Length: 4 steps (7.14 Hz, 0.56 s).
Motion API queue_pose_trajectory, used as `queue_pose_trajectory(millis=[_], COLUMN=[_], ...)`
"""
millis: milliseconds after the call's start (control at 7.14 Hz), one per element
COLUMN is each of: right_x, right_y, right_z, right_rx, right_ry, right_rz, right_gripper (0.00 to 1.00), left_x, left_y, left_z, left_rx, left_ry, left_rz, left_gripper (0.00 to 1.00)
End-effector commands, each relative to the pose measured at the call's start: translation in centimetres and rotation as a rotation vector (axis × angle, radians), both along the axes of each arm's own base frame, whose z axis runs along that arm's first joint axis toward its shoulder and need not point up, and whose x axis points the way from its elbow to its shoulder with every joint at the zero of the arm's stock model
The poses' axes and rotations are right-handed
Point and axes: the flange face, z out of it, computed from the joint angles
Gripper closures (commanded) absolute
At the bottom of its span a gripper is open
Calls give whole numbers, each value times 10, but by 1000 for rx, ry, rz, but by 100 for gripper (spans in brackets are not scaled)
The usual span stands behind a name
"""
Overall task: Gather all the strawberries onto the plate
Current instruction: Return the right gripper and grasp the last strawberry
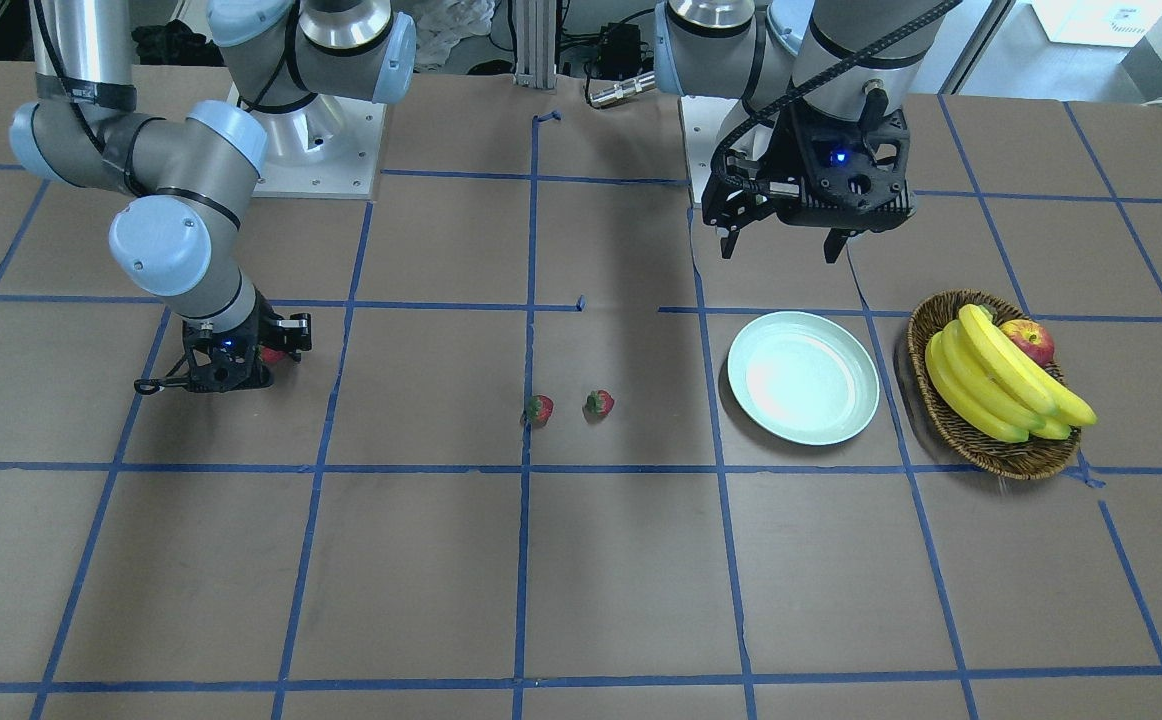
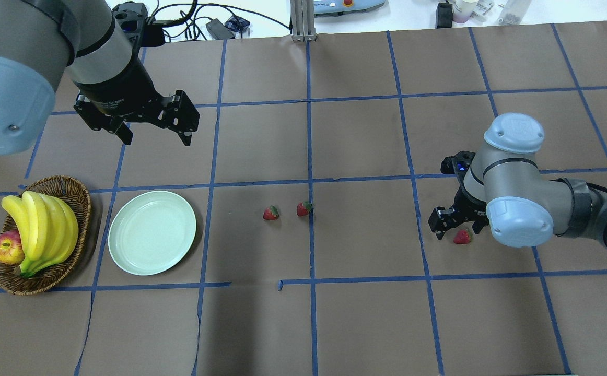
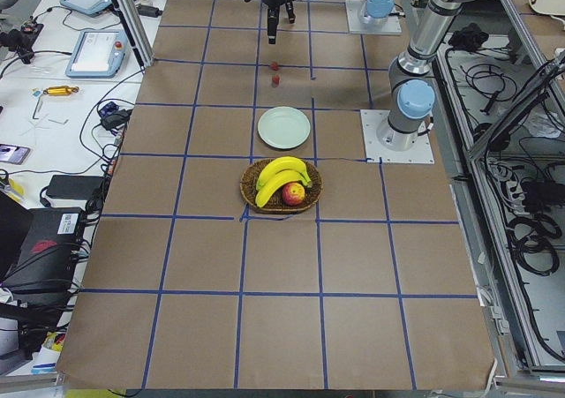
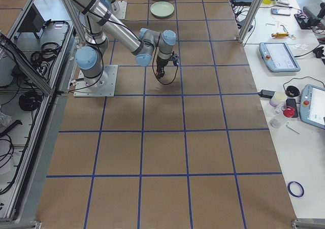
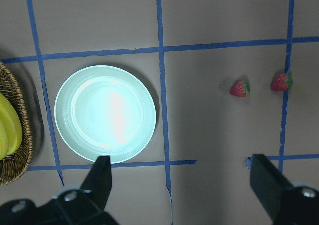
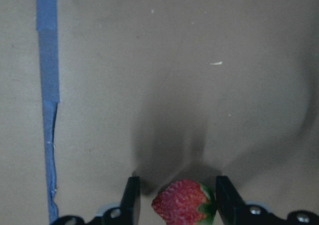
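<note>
Two strawberries (image 2: pixel 270 212) (image 2: pixel 303 209) lie side by side near the table's middle, also seen as strawberries (image 5: pixel 239 88) (image 5: pixel 281 82) in the left wrist view. A third strawberry (image 6: pixel 182 207) lies on the table between the fingers of my right gripper (image 2: pixel 459 233), which is low and open; one finger is close against the berry and a small gap shows at the other. The pale green plate (image 2: pixel 152 232) holds nothing. My left gripper (image 2: pixel 154 137) hangs open and empty above the table, just beyond the plate.
A wicker basket (image 2: pixel 47 279) with bananas (image 2: pixel 42 230) and an apple (image 2: pixel 8 248) stands beside the plate, on the side away from the berries. Blue tape lines grid the brown tabletop. Both arm bases stand at the robot's edge of the table.
</note>
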Motion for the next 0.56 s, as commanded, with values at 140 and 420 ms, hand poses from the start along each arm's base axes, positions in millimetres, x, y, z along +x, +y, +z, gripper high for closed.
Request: queue_pose_trajectory(millis=[140, 420], right_x=[1, 7], right_y=[-3, -28], right_z=[6, 35], right_rx=[-12, -92], right_ry=[2, -30], right_rz=[-5, -15], right_gripper=[85, 96], left_x=[0, 0], left_y=[0, 0], left_z=[1, 1], left_rx=[-1, -3], left_ry=[0, 0], left_rz=[-1, -1], left_gripper=[0, 0])
